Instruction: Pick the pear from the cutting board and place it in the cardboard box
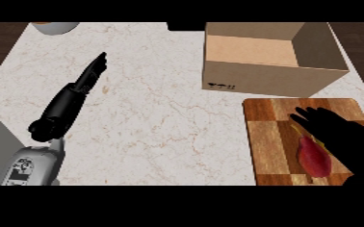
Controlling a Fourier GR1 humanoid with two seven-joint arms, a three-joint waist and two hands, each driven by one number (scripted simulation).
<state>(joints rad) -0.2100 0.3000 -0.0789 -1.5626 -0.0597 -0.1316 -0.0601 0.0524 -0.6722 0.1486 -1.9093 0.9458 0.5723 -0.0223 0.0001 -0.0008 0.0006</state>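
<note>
As the right hand (340,134) covers the pear (313,157) (fingers straight, nothing held) at lower right, grasping comes next, then the cardboard box (274,57).

Grey forearm (32,166) with dark markings, black left hand (71,101), black right hand (341,134).

A pear (313,160) lies on the cutting board (270,139) at the counter's (156,115) right, the cardboard box (274,60) just behind.
</note>
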